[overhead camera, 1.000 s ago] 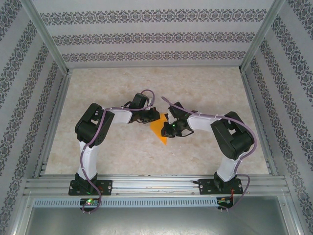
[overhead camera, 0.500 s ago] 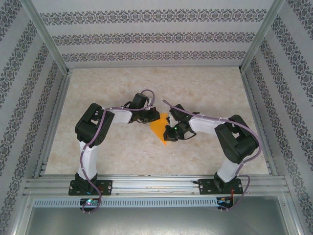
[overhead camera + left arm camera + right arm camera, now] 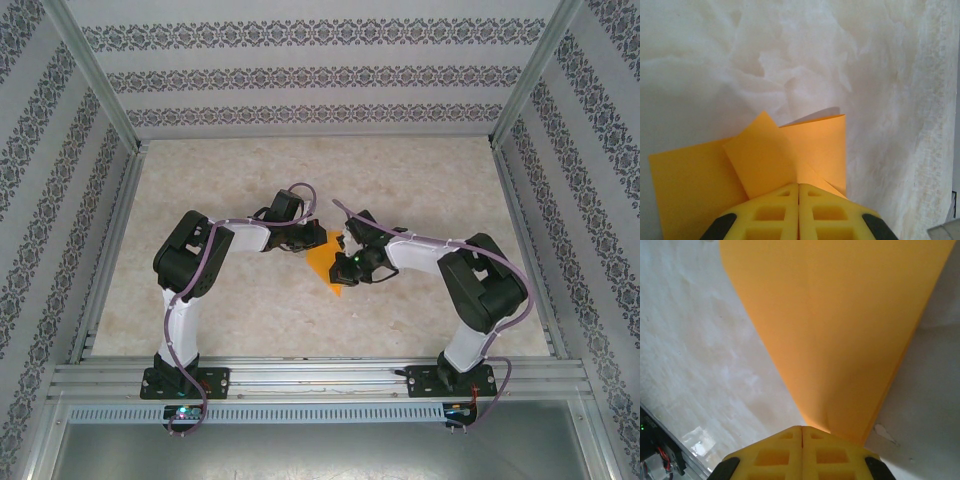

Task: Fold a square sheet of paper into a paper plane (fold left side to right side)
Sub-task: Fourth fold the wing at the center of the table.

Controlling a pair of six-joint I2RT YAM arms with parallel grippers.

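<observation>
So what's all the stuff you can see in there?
folded paper: one, bright orange, middle of the table between the two tools
table: one, pale marbled beige, under everything
walls: three, white with dark patterned stripes, around the table
metal frame: one, silver, along the near edge and up the corners
cables: two, purple, running along the arms
left arm: one, white and black, near left
right arm: one, white and black, near right
left tool: one, yellow fingers, shut, tip on the paper
right tool: one, yellow fingers, shut, tip at the paper's narrow end
</observation>
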